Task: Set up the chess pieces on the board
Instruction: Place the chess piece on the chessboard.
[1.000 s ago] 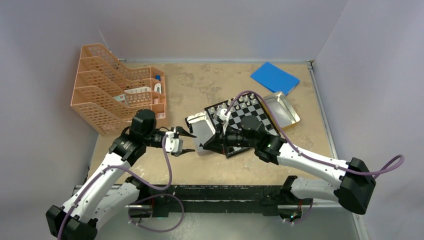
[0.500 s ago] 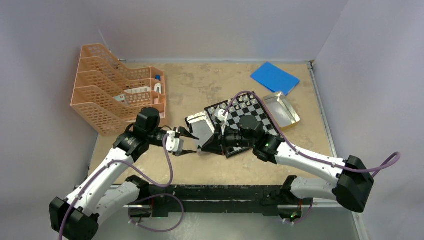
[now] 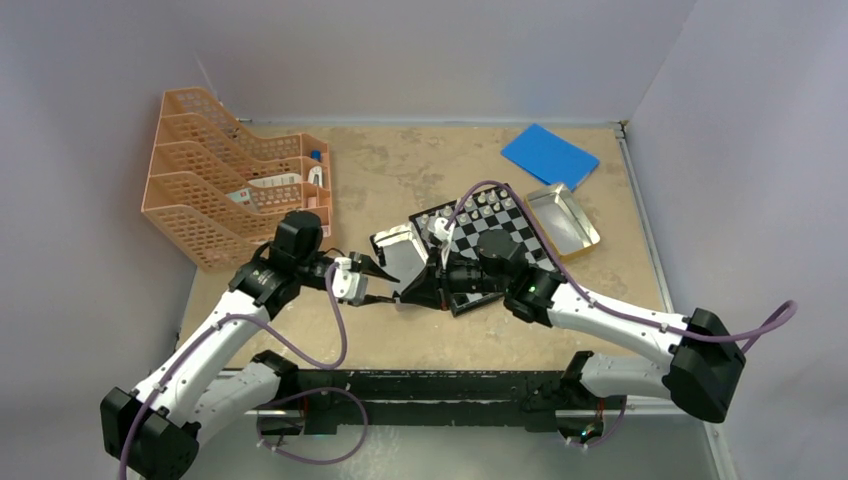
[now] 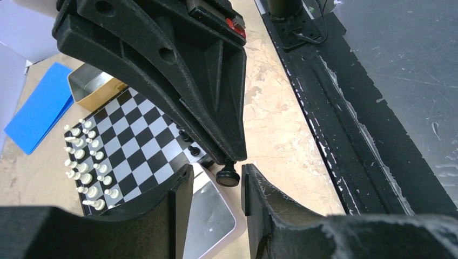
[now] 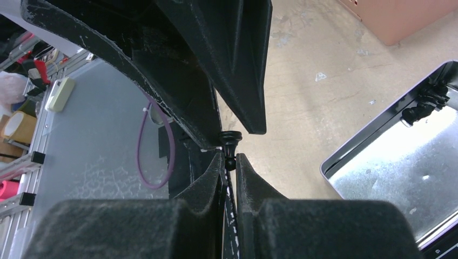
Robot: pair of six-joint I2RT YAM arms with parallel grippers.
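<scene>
The task looks roughly half done. On the board [image 4: 127, 143], at the left of the left wrist view, the white pieces [image 4: 86, 162] stand in two rows along the board's left edge. On the opposite edge only a few black pieces [image 4: 187, 135] show on squares. The right gripper hides the rest of that side, so I cannot count how many are placed. More black ones lie loose in the corner [image 5: 426, 102] of a tin [image 5: 389, 178] at the right of the right wrist view, so most of the black side appears left to set. A handover between the arms seems to be the step in hand. The right gripper [image 5: 229, 157], at the lower centre of its own view, has its jaws together on one black piece [image 5: 231, 145], pinched at its thin upper part with the round base sticking out past the tips. In the top view the two grippers meet just left of the board, over the table beside the tin. The left gripper [image 4: 217, 172], at the bottom centre of its view, has its jaws apart, one finger [image 4: 181, 199] on each side of the piece's base. A clear gap shows on the left of the base, while the other finger is very near it; I cannot tell whether that one touches. The left jaws are not clamped on anything, and the piece hangs from the right gripper alone.
</scene>
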